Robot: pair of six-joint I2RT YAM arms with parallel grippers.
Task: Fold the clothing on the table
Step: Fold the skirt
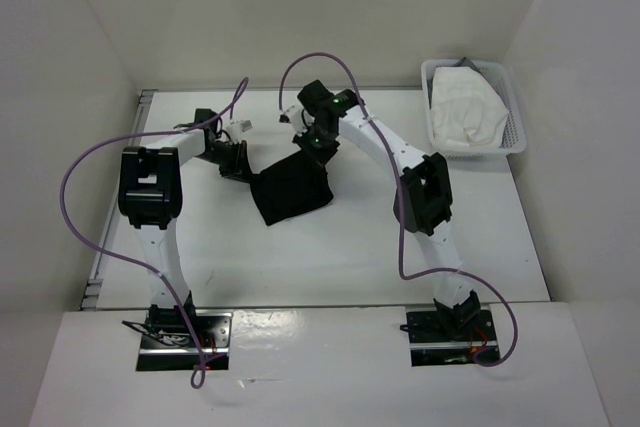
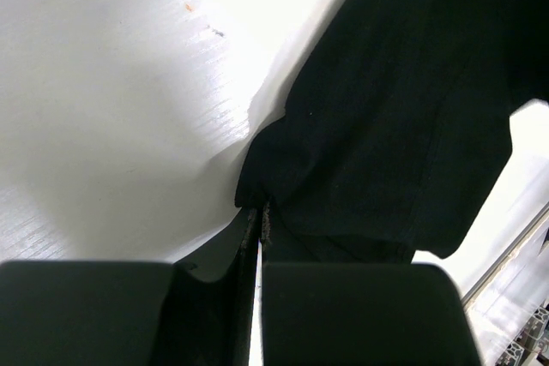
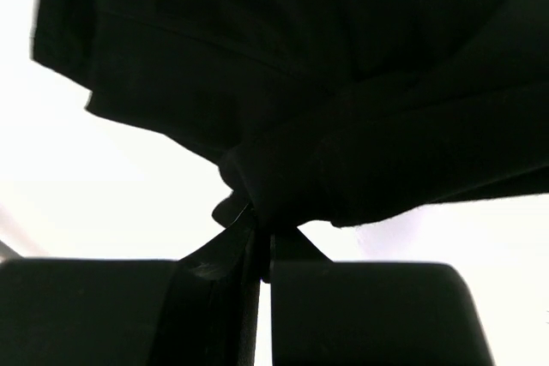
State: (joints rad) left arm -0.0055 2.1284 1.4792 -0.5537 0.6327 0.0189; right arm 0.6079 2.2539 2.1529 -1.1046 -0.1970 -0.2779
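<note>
Two edges of the black clothing are pinched, we see — left tool clamped tight on its left edge, right tool on its far edge; it lies at the middle of the desk.

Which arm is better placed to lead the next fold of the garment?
Right, likely: the right claw pinches the far corner of the garment, ready to draw it over; the left claw holds a side corner.
</note>
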